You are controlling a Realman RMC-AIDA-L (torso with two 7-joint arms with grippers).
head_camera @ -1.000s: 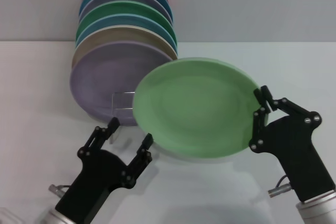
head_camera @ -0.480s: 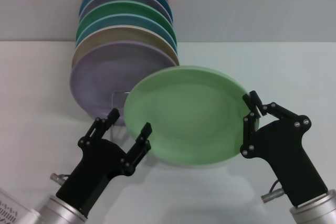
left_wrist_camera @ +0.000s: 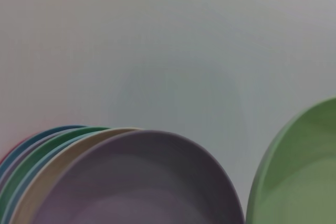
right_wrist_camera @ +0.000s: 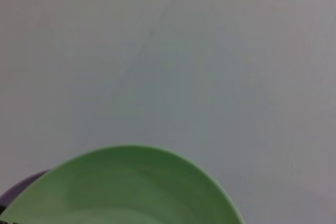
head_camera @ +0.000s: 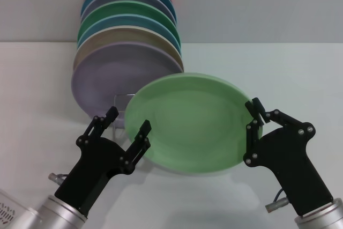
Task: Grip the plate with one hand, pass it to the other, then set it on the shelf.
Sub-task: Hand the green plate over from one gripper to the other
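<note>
The light pastel-green plate (head_camera: pixel 190 124) is held in the air in front of the rack, tilted toward me. My right gripper (head_camera: pixel 256 115) is shut on its right rim. My left gripper (head_camera: pixel 128 120) is open at the plate's left rim, which seems to lie between its two fingers. The plate also shows in the left wrist view (left_wrist_camera: pixel 299 177) and the right wrist view (right_wrist_camera: pixel 131 190). The shelf (head_camera: pixel 119 97), a thin silver wire rack, shows only as a front loop behind the plate's left edge; the rest is hidden by plates.
Several plates stand upright in the rack at the back left: a lavender plate (head_camera: pixel 104 81) in front, then beige, blue, a darker green plate (head_camera: pixel 126 10), and more behind. The lavender plate also shows in the left wrist view (left_wrist_camera: pixel 136 182). White table (head_camera: pixel 300 73) all around.
My right gripper has carried the plate left and slightly down. My left gripper has moved forward until its open fingers reach the plate's left rim.
</note>
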